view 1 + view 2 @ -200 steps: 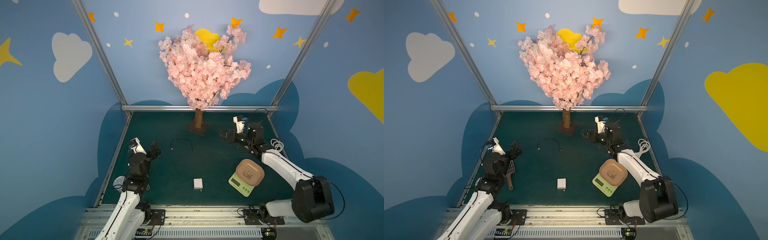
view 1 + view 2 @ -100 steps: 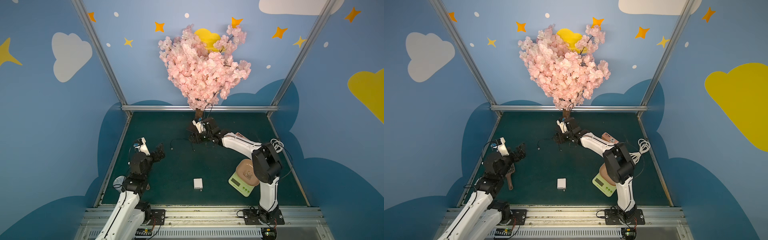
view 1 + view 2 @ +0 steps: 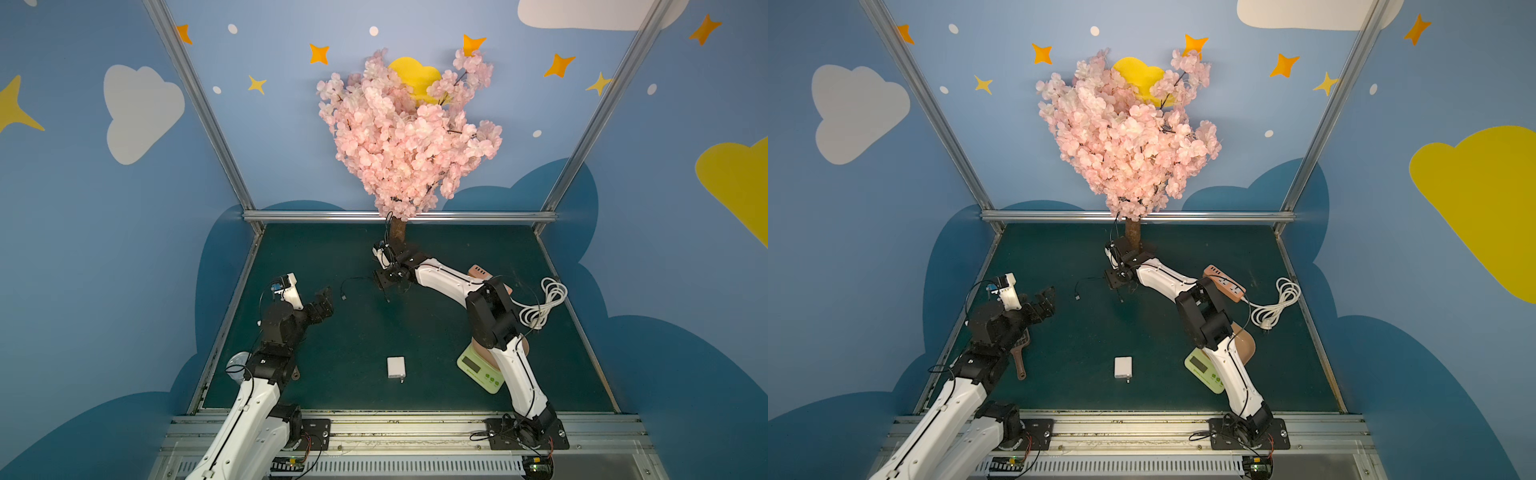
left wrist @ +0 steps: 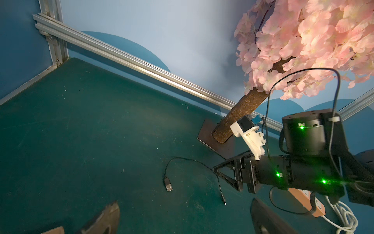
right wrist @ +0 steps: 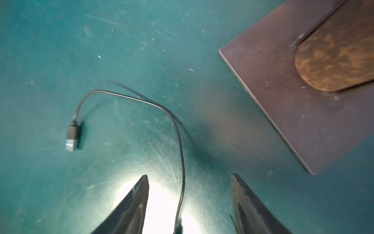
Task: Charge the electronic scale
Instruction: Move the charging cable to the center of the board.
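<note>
Straddling now: right gripper (image 5: 189, 175) is hanging over black cable (image 5: 183, 172) — jaws spread, cable between, unpinched
Left gripper (image 3: 324, 301): is hovering, fingers spread wide
Electronic scale (image 3: 1202, 368): is sitting well in front of right gripper — half hidden by that arm

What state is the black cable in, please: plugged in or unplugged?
Unplugged: the cable has its USB plug and pin end lying free on the table.

By the tree trunk (image 3: 397, 231), near the far edge of the bench (image 3: 353, 336): right gripper (image 3: 381, 287) low over 1 end of a thin black cable (image 3: 357, 279), jaws seemingly apart. Toward the left edge: left gripper (image 3: 325, 301), jaws spread. Near the front edge: white charger cube (image 3: 395, 367); toward the right edge, electronic scale (image 3: 480, 371), partly under the right arm (image 3: 517, 376).
</note>
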### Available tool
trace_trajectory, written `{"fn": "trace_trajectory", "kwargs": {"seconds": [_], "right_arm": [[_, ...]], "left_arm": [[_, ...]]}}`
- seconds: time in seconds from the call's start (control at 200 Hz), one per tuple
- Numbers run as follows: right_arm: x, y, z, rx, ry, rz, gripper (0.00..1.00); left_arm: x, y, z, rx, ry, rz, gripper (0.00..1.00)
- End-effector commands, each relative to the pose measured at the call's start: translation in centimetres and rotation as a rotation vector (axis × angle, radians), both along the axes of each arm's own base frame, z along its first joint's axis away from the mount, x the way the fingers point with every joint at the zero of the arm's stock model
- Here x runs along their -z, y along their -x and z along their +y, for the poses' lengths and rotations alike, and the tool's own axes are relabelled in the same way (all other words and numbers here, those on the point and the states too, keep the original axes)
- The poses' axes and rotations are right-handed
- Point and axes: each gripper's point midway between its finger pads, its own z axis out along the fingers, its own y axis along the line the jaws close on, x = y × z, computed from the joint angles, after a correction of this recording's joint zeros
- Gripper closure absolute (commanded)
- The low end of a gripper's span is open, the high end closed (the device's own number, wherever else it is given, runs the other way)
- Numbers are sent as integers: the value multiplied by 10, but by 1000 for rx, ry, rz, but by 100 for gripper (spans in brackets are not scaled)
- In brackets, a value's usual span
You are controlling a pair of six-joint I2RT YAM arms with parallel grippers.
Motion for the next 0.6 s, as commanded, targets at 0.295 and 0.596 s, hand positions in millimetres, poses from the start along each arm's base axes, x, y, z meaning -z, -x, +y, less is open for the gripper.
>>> {"fn": "trace_trajectory", "kwargs": {"seconds": [0.295, 0.596], "right_arm": [[21, 1, 1, -8, 48, 12, 75], [7, 21, -81, 234, 269, 63, 100]], "left_arm": [[-8, -6, -6, 27, 21, -13, 0], [-4, -9, -7, 30, 26, -3, 0]]}}
